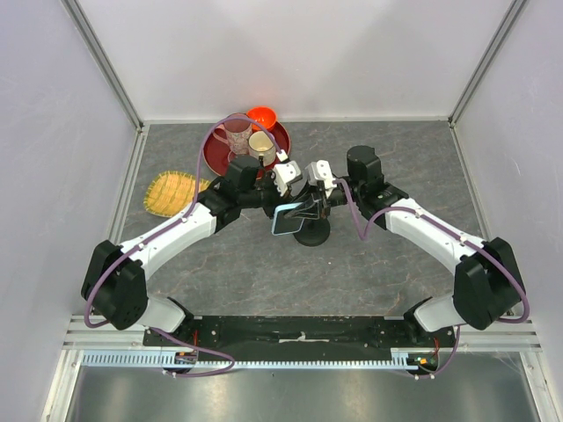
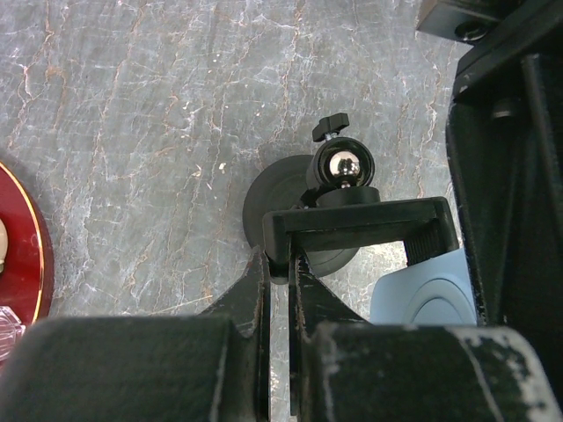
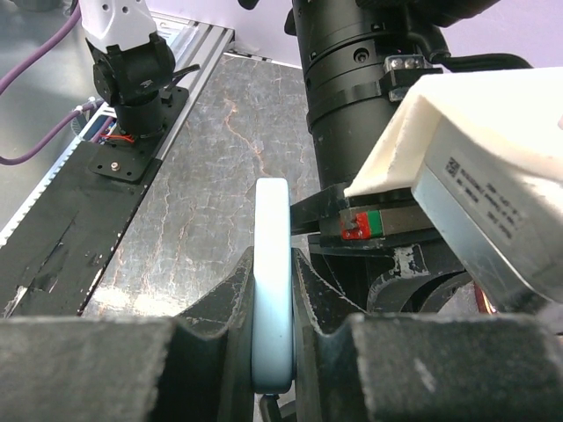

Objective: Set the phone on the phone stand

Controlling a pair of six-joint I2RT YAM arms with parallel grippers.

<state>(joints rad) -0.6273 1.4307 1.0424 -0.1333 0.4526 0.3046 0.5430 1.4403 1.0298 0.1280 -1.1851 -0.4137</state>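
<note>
Black phone stand (image 2: 352, 224) seemingly clamped at its cradle by left fingers (image 2: 253, 294). With phone (image 3: 271, 290) pinched edge-on in right fingers (image 3: 230, 303), just beside that cradle, align squarely, slide in gently, and release only once seated.

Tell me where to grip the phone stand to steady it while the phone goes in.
Pinch the phone stand's flat cradle bar at its end, from the side away from the phone, where the left tool sits. The bar is thin and flat-sided; the ball joint is round.
</note>
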